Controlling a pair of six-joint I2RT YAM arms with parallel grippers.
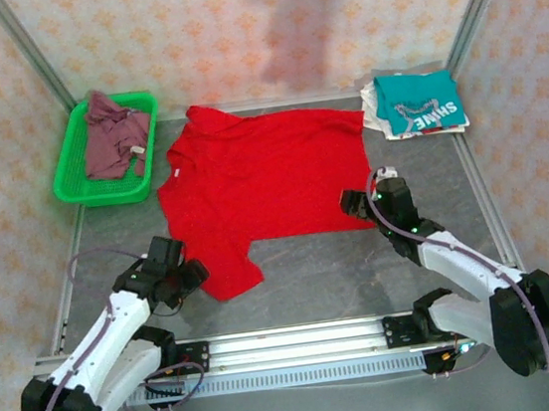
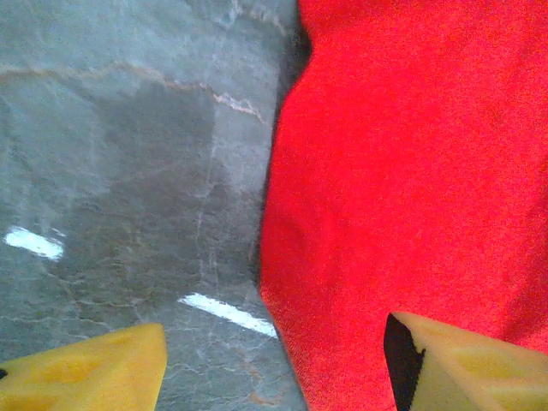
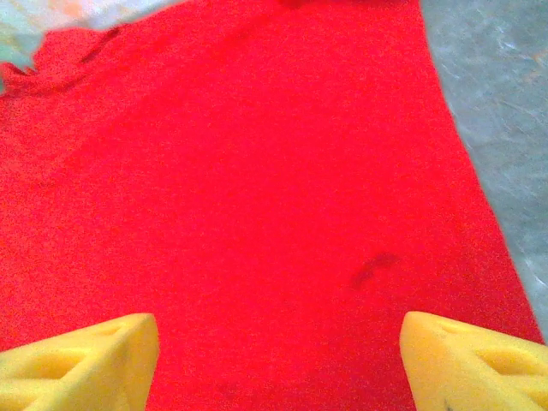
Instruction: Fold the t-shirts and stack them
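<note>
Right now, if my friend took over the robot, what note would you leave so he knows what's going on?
Left gripper: open, empty, at the near-left edge of the red t-shirt.
Right gripper: open, empty, over the red t-shirt's near-right part.
The red t-shirt lies spread flat in the middle, unfolded.
Done: teal t-shirt folded on top of the whitish t-shirt, far right.
Left: fold the red one and stack it, then the mauve t-shirt, crumpled in the green basket, far left.

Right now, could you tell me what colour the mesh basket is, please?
The basket is bright green, clearest in the top external view.
</note>
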